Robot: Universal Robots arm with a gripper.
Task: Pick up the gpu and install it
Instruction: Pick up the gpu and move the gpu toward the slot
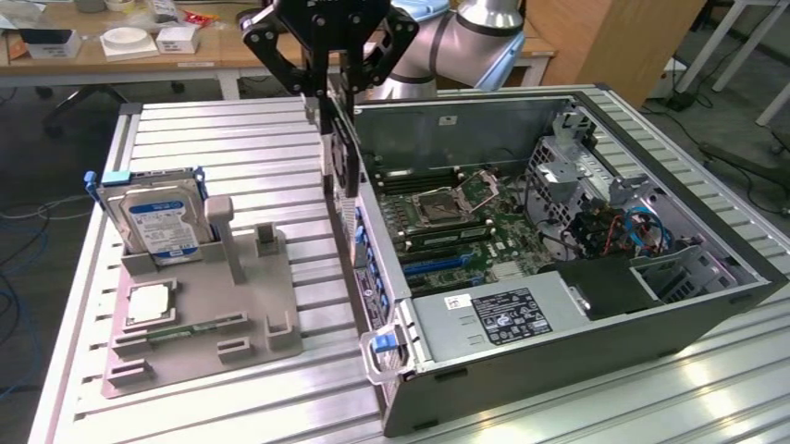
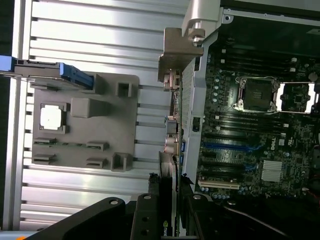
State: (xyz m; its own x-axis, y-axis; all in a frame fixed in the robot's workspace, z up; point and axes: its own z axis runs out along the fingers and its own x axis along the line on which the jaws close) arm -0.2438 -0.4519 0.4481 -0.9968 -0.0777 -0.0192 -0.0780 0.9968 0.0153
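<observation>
Exterior view: the tool (image 1: 336, 83) is closed on the gpu (image 1: 342, 148), which hangs on edge, its long axis seemingly upright, at the open computer case (image 1: 593, 361) wall. The lower end is hard to make out.

Wrist view: the gpu (image 2: 174, 130) shows edge-on, with its silver bracket (image 2: 176, 55) away from the tool (image 2: 168, 202), which is cut off.

gpu (image 1: 340, 148) hangs upright between fixture tray (image 1: 210, 324) and computer case (image 1: 593, 356).
</observation>
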